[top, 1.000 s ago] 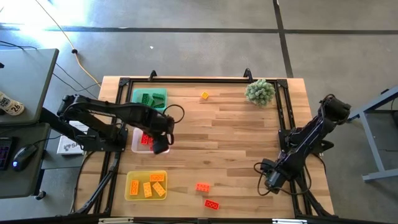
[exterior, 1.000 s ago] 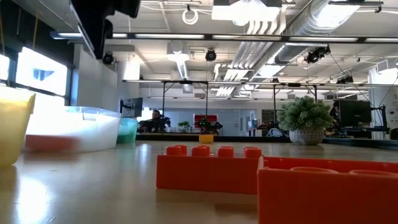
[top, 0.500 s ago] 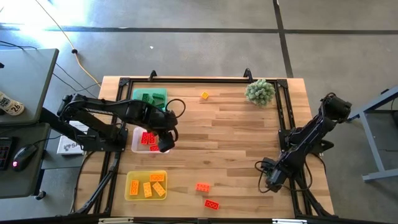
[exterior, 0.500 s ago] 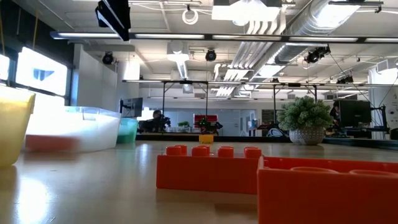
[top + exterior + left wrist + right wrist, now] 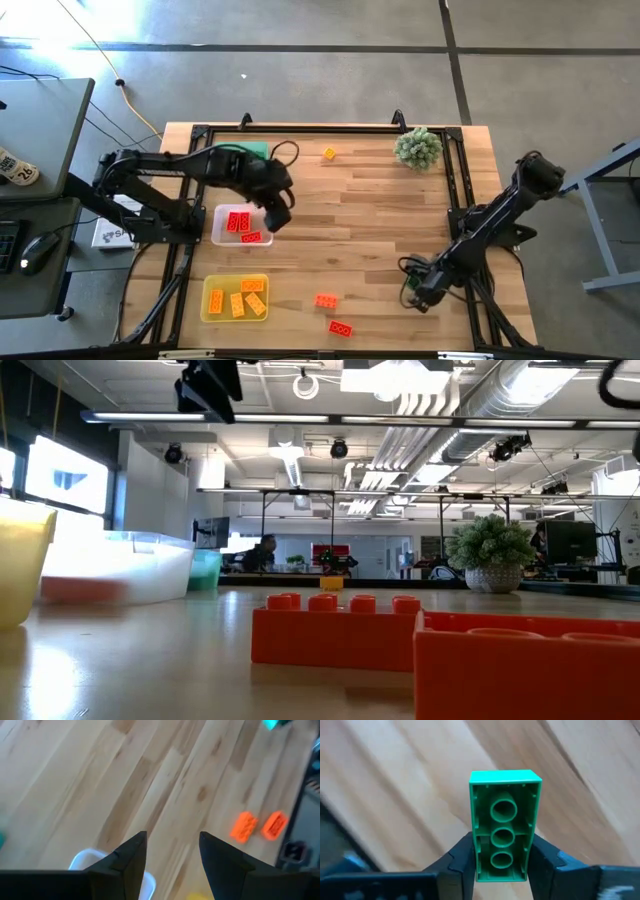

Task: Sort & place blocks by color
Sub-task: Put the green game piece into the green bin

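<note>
One green block (image 5: 504, 832), held fast between the fingers of my right gripper (image 5: 413, 291), long axis running straight out from the fingers, hollow underside toward the wrist. Landmark: green tray (image 5: 262, 151), well across the table (image 5: 380, 210) from this gripper, far side, beyond the clear tray (image 5: 220, 228) of red blocks. My left gripper (image 5: 275, 215), fingers apart and empty, hangs just beside the clear tray, much nearer the green tray. Table: bare pale wood between. Room behind: open workshop.
</note>
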Tool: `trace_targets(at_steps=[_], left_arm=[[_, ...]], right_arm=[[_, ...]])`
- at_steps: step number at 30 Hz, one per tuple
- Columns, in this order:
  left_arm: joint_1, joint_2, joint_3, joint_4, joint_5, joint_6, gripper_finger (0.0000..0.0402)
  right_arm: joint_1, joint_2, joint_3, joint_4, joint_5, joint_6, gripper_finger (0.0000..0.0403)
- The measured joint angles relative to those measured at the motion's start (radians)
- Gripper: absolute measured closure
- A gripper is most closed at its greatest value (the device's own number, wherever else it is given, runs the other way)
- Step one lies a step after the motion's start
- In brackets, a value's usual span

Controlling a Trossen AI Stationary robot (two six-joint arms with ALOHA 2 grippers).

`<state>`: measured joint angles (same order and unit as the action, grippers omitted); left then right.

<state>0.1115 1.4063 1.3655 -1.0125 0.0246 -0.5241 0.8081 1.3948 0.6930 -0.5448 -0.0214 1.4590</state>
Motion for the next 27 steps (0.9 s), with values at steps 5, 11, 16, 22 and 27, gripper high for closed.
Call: trace_targets(at_steps=[5,11,16,22,27], left_arm=[[0.064,0.0,0.0,0.104,0.052,-0.023,0.0232],[0.136,0.0,0.0,0.231,0.121,-0.026,0.0232],[0.185,0.0,0.0,0.318,0.122,-0.063,0.0232],[0.222,0.002,0.0,0.388,0.122,-0.126,0.0232],[0.233,0.006,0.0,0.424,0.159,-0.197,0.0232]], right_arm=[[-0.075,0.0,0.055,0.011,0.076,-0.038,0.0292],[-0.178,-0.001,0.152,0.012,0.143,-0.129,0.0292],[-0.266,-0.001,0.249,0.006,0.231,-0.247,0.0292],[-0.383,-0.001,0.36,-0.025,0.287,-0.427,0.0292],[-0.466,-0.001,0.421,-0.055,0.333,-0.549,0.0292]])
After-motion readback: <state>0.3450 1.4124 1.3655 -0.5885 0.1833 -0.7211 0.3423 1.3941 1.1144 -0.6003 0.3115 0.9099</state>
